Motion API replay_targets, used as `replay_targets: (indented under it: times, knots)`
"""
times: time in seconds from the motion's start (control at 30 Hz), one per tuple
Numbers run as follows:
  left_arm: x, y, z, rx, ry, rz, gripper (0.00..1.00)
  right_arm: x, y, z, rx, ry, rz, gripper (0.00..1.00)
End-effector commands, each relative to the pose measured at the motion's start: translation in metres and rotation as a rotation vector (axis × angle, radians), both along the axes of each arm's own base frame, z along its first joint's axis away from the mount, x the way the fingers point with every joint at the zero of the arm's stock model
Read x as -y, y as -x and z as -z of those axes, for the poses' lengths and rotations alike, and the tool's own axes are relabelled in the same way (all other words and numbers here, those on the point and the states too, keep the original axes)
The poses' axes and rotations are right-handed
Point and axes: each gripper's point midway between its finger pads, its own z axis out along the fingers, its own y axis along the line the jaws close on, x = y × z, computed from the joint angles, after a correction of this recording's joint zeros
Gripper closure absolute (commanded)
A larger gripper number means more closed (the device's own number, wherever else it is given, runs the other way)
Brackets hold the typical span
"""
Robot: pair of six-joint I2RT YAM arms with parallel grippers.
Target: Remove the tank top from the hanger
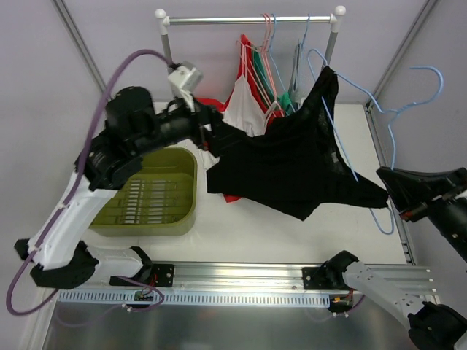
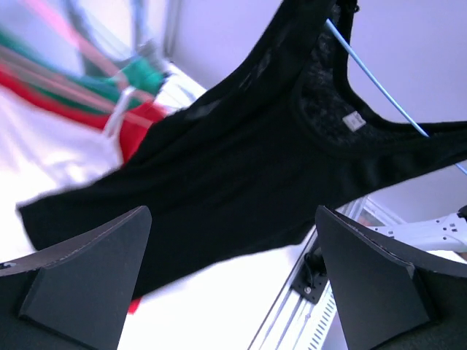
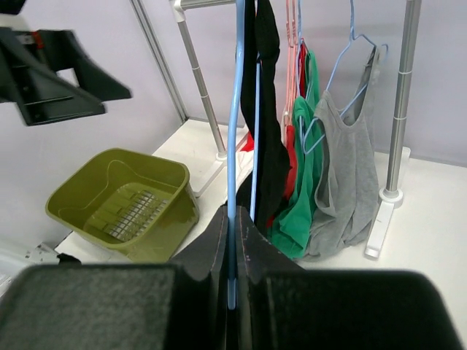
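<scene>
Not done yet: the black tank top [image 1: 292,168] hangs stretched in mid-air in front of the rack, one strap hooked on the blue hanger [image 1: 389,157]. The right gripper [image 3: 233,219] pinches the hanger wire. The left gripper [image 2: 233,213] is spread wide facing the fabric, seemingly not touching. The white neck tag [image 2: 353,121] is unreadable.

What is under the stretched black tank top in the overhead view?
A red garment peeks out at the black tank top's lower left edge, over the white table. Whatever else lies beneath is covered.
</scene>
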Motion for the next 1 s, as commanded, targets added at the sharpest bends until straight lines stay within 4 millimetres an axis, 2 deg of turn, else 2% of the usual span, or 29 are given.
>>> replay_targets:
  times: [0.0,0.03,0.07,0.13,0.17,0.3,0.33,0.37,0.5,0.67,0.87,0.9,0.97]
  knots:
    - [0.044,-0.013,-0.026,0.158,-0.023,0.003,0.01,0.023,0.037,-0.012,0.052,-0.048,-0.015,0.99]
    - [0.061,-0.004,-0.025,0.189,-0.038,0.047,0.01,0.026,0.042,-0.011,0.053,-0.052,-0.015,0.99]
    - [0.070,-0.003,-0.033,0.217,-0.031,0.057,0.01,0.030,0.047,-0.009,0.054,-0.055,-0.017,1.00]
    - [0.095,-0.009,-0.030,0.266,-0.047,0.067,0.01,0.033,0.053,0.000,0.027,-0.044,-0.022,1.00]
    - [0.107,-0.003,-0.031,0.286,-0.043,0.090,0.01,0.033,0.054,0.005,0.012,-0.039,-0.028,0.99]
    - [0.145,-0.008,-0.029,0.361,-0.031,0.102,0.01,0.020,0.052,0.027,-0.064,-0.001,-0.089,1.00]
    - [0.149,-0.011,-0.036,0.384,-0.007,0.093,0.01,0.019,0.052,0.029,-0.071,0.004,-0.089,0.99]
    - [0.153,-0.012,-0.037,0.389,0.002,0.093,0.06,0.019,0.053,0.029,-0.075,0.003,-0.091,0.99]
    - [0.174,-0.015,-0.026,0.387,0.000,0.135,0.16,0.024,0.054,0.031,-0.075,0.000,-0.076,0.99]
    - [0.193,-0.008,-0.013,0.374,0.003,0.221,0.29,0.025,0.050,0.035,-0.087,0.017,-0.058,0.99]
    - [0.214,-0.004,-0.001,0.371,0.008,0.298,0.27,0.025,0.045,0.035,-0.091,0.024,-0.045,0.99]
    - [0.216,0.002,-0.002,0.346,0.033,0.329,0.27,0.024,0.044,0.037,-0.096,0.028,-0.045,1.00]
    - [0.220,0.002,0.001,0.339,0.034,0.337,0.46,0.024,0.043,0.038,-0.099,0.030,-0.042,1.00]
